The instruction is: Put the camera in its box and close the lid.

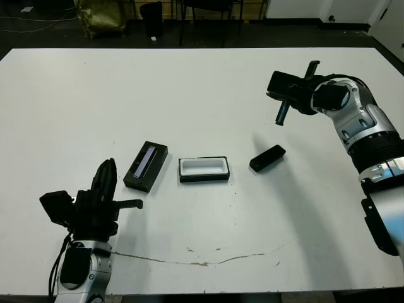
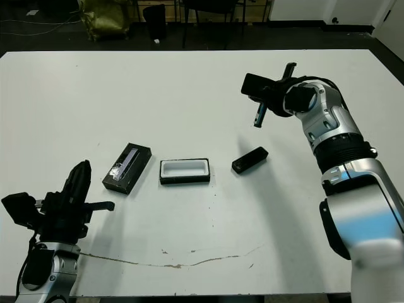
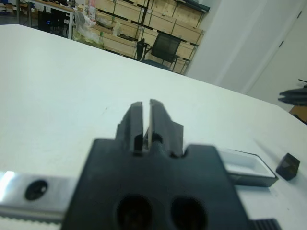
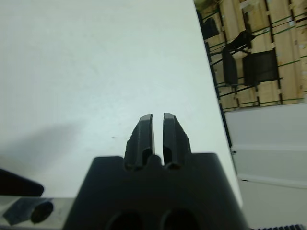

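The camera (image 1: 267,158), a slim black bar, lies on the white table right of the box (image 1: 203,169), a shallow black tray with a white lining that stands open at the middle. Left of the box lies the lid (image 1: 146,166), black with a greyish-lilac strip on top. My left gripper (image 1: 108,165) hovers near the table's front left, shut and holding nothing, a short way left of the lid. Well behind the camera, my right gripper (image 1: 279,121) hangs above the table, shut and holding nothing. The left wrist view shows the box (image 3: 244,165) and the camera (image 3: 288,166) beyond the shut fingers (image 3: 139,117).
A thin brownish crack line (image 1: 208,261) runs along the table near its front edge. Beyond the table's far edge stand dark chairs (image 1: 151,17) and a yellowish bag (image 1: 101,16). The right wrist view shows bare table past the fingers (image 4: 146,132).
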`<state>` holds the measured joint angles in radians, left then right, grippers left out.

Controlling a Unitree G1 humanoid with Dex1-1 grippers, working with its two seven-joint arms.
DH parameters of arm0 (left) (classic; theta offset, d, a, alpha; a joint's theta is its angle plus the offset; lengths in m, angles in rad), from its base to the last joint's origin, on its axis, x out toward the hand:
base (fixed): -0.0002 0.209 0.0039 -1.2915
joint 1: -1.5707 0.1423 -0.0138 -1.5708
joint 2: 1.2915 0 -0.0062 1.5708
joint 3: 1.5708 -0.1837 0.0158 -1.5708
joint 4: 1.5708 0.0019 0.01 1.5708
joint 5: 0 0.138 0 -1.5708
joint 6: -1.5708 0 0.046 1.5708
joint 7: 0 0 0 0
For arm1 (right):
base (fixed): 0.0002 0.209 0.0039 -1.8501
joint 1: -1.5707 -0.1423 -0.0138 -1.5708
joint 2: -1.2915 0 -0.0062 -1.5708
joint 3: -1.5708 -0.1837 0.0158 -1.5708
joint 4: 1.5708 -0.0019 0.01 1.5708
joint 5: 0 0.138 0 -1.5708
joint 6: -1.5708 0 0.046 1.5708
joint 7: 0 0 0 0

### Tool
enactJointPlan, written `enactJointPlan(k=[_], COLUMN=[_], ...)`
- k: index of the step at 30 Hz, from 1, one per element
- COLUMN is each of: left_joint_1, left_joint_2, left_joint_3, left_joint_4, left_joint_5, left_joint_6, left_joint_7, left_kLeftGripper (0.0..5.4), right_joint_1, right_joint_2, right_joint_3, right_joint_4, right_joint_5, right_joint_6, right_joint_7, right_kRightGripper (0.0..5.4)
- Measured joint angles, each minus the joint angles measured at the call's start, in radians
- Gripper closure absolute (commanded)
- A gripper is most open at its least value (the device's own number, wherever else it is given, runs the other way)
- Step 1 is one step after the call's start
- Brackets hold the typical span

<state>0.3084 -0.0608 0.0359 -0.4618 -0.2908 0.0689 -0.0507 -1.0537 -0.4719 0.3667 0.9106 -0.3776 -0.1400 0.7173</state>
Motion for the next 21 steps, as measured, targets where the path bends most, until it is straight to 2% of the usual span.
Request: enactJointPlan(k=[7,12,16,21], left_joint_1=[0.004,0.004,0.004,0.004], left_joint_2=[-0.001,-0.001,-0.001,-0.001], left_joint_3=[-0.003,-0.004,-0.006,-0.006], left_joint_4=[-0.006,-0.006,-0.008,-0.008], left_joint_5=[-0.007,-0.008,-0.008,-0.007], left_joint_6=[0.006,0.008,0.015,0.016], left_joint_7=[0.001,-0.001,-0.001,0.003], left_kLeftGripper=[5.37,5.37,5.37,5.37], right_joint_1=[0.0,0.0,0.002,0.017], right_joint_2=[0.001,0.001,0.008,0.008], right_joint_3=[-0.002,0.03,0.029,0.034], right_joint_4=[0.034,0.059,0.077,0.077], right_joint_5=[0.014,-0.027,-0.027,-0.031], right_joint_6=[-0.032,-0.083,-0.048,-0.051], right_joint_7=[0.066,0.079,0.098,0.102], right_kRightGripper=[5.4,5.4,5.4,5.4])
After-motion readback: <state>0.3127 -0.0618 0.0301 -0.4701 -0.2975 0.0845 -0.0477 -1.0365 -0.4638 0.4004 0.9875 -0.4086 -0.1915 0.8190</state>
